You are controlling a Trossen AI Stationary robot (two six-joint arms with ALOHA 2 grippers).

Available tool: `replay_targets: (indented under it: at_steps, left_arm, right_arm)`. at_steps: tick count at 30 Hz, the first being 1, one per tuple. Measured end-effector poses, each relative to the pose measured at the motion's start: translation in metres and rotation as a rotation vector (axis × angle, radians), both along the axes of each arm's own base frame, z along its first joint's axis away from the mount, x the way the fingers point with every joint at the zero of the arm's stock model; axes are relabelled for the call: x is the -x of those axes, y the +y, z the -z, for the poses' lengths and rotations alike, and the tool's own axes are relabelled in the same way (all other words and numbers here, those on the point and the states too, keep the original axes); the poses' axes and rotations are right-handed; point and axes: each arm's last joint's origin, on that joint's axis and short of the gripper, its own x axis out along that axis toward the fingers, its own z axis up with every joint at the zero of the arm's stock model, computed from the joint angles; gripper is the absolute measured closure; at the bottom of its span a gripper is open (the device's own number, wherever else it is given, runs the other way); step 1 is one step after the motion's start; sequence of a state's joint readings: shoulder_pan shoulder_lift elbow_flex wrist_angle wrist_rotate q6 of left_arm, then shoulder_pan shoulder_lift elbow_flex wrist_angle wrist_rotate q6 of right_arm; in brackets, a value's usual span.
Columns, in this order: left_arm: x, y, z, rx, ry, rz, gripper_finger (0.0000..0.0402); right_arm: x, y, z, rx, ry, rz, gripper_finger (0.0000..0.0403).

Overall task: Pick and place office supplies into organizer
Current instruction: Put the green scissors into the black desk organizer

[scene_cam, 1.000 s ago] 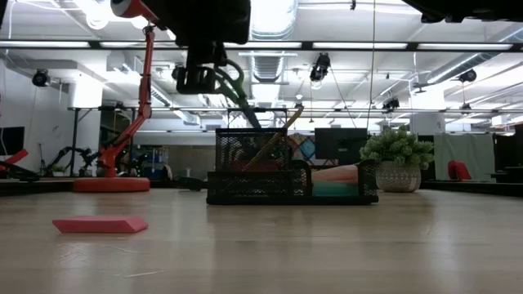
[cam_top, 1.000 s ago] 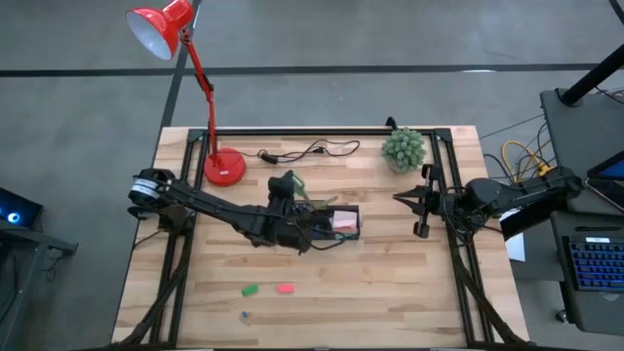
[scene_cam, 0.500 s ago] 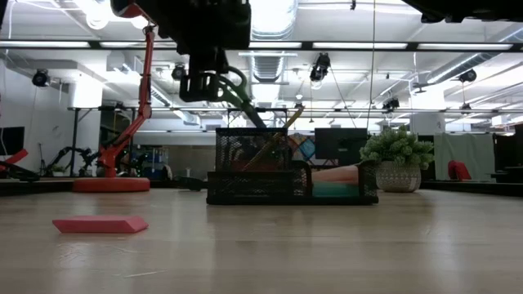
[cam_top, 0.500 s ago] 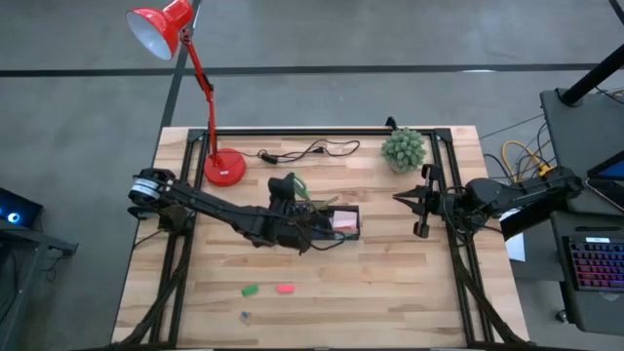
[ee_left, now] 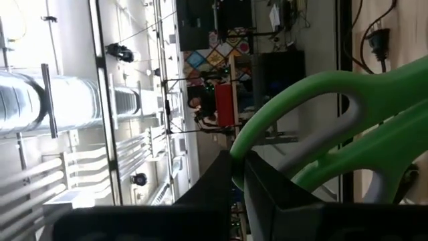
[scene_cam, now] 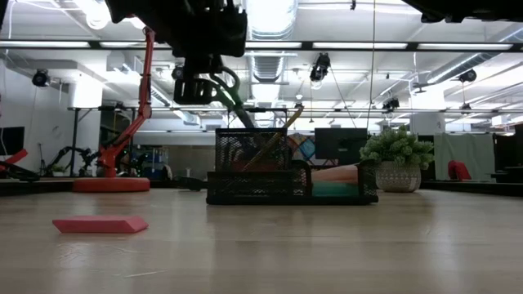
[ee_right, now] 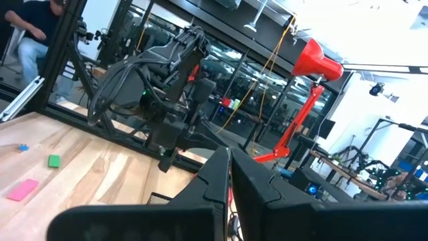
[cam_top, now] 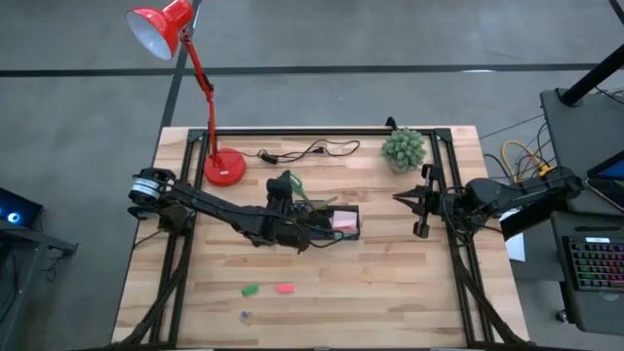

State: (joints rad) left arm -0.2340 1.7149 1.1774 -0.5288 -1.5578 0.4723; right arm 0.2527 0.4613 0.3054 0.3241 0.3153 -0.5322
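Your green-handled scissors (cam_top: 286,182) stand tilted in the taller mesh compartment of the black organizer (cam_top: 330,232), blades down among the pens, the handle loop pinched in the left pincer (cam_top: 283,192) above the organizer's left end. The left wrist view shows the green loop (ee_left: 348,127) clamped right at the fingertips. A yellow pencil (scene_cam: 274,139) leans in the same compartment, and a pink sticky-note pad (cam_top: 344,221) lies in the low compartment beside it.

The organizer sits near the middle of your worktop (cam_top: 390,292). Toward the near edge, well apart from it, lie a small green piece (cam_top: 250,290), a red piece (cam_top: 285,288) just beside it, and a tiny blue piece (cam_top: 244,315) closer to the edge; the low view catches the red piece (scene_cam: 100,224) flat on the wood.

Your right pincer (cam_top: 421,203) waits at the worktop's right side, fingers pressed together and holding nothing. Behind the organizer stand a red lamp (cam_top: 222,168), a black cable (cam_top: 307,151) and a small green plant (cam_top: 404,149).
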Motion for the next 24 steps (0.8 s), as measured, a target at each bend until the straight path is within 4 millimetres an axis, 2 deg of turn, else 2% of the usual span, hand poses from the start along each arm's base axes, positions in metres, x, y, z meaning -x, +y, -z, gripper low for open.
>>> replay_targets:
  at_steps: [11, 18, 24]
  left_arm:
    - [-0.0015, 0.0015, 0.0030, 0.054, 0.013, 0.026, 0.0401]
    - [-0.0018, 0.0033, 0.0031, 0.058, 0.010, 0.023, 0.0375]
    - [-0.0019, 0.0036, 0.0030, 0.058, 0.009, 0.021, 0.0370]
  right_arm:
    - [0.0000, 0.0000, 0.0000, 0.003, 0.000, 0.001, 0.0394]
    - [0.0000, 0.0000, 0.0000, 0.003, 0.000, 0.001, 0.0394]
    - [0.0000, 0.0000, 0.0000, 0.003, 0.001, 0.000, 0.0394]
